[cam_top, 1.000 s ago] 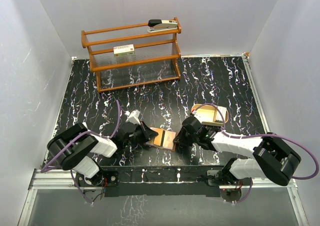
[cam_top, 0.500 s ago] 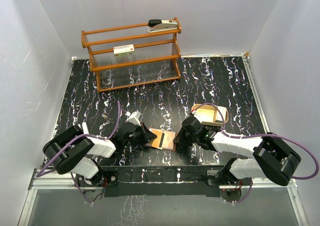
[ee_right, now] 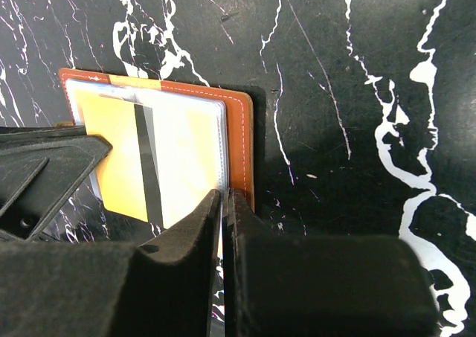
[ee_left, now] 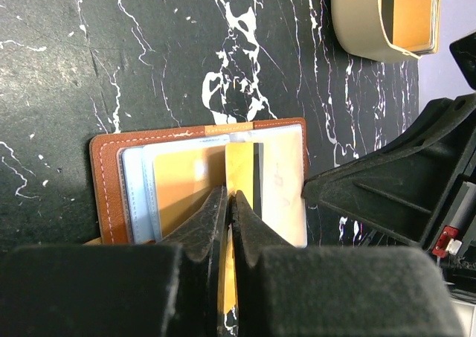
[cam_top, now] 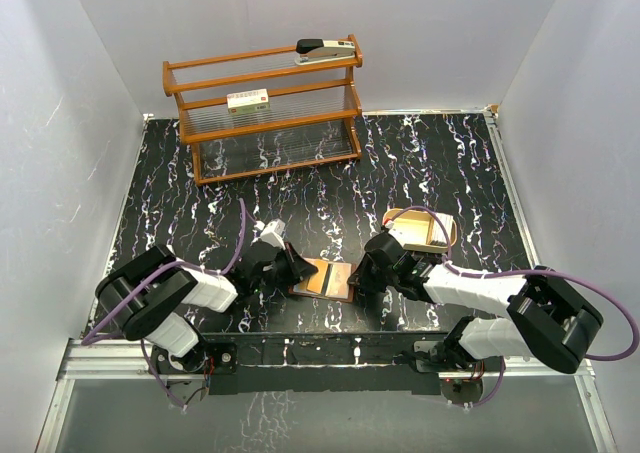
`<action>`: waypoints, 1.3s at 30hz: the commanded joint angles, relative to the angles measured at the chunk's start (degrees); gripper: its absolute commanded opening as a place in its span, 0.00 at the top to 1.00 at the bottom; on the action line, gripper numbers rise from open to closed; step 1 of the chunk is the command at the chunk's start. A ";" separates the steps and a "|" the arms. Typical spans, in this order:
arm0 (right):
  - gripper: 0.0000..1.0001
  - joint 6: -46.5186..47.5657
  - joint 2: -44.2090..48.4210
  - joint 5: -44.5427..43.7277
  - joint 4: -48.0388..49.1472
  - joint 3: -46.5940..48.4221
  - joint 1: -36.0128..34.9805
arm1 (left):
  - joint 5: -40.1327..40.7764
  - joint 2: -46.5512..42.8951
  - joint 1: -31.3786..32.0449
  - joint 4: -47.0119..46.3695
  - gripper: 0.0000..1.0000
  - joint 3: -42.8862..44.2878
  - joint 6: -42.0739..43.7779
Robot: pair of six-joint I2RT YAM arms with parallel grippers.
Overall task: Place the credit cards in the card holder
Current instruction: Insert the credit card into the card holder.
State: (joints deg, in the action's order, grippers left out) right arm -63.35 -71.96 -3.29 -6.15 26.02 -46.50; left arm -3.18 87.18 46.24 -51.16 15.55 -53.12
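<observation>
With the jaws of the left gripper point(ee_left: 229, 196), pinches a yellow credit card point(ee_left: 242, 169) (black stripe along one side) over the open card holder point(ee_left: 108, 188). Lies spread on the tabletop point(ee_left: 111, 54) close to its near edge, between the two arms, with pale, clear plastic sleeves in its left side. Shows the jaws of the right gripper point(ee_right: 223, 194) pressed together at the card holder's right side; cannot tell whether anything is caught between them.

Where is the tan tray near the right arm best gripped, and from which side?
Pinch the raised side wall of the tray from above, one finger inside, one outside: it lies flat, open upward, and is likely too wide to span.
</observation>
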 commanded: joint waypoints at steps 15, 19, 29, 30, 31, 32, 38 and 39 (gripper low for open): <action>0.93 -3.01 2.02 -0.03 0.69 -1.59 -1.03 | 1.74 6.32 0.58 -5.18 1.00 -0.45 -2.23; 0.93 -3.42 1.80 -0.32 0.87 -1.84 -1.26 | 0.35 6.51 0.98 -5.82 1.00 -0.38 -3.79; 0.93 -2.13 3.24 -1.45 -1.94 -0.26 -1.18 | 2.83 -1.40 1.84 7.38 0.69 1.52 -3.69; 0.92 -1.62 3.84 -1.63 -3.10 0.41 -1.22 | 3.82 -3.33 1.87 10.69 0.64 2.03 -3.44; 0.90 -1.06 4.50 -1.87 -4.36 1.06 -1.22 | 4.71 -4.92 1.90 14.20 0.59 2.51 -3.25; 0.88 -0.50 5.26 -2.09 -5.26 1.58 -1.18 | 5.29 -6.26 1.82 16.47 0.56 2.89 -3.08; 0.69 0.85 8.21 -2.35 -5.27 1.76 -1.22 | 3.08 -7.92 1.80 20.76 0.45 3.91 -1.90; 0.68 0.86 7.96 -2.36 -5.20 1.82 -1.21 | 2.64 -7.52 1.83 21.00 0.45 4.33 -1.49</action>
State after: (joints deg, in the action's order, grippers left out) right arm -63.86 -64.99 -3.84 -11.99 25.30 -47.31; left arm -0.25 79.64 47.86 -37.65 18.37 -57.01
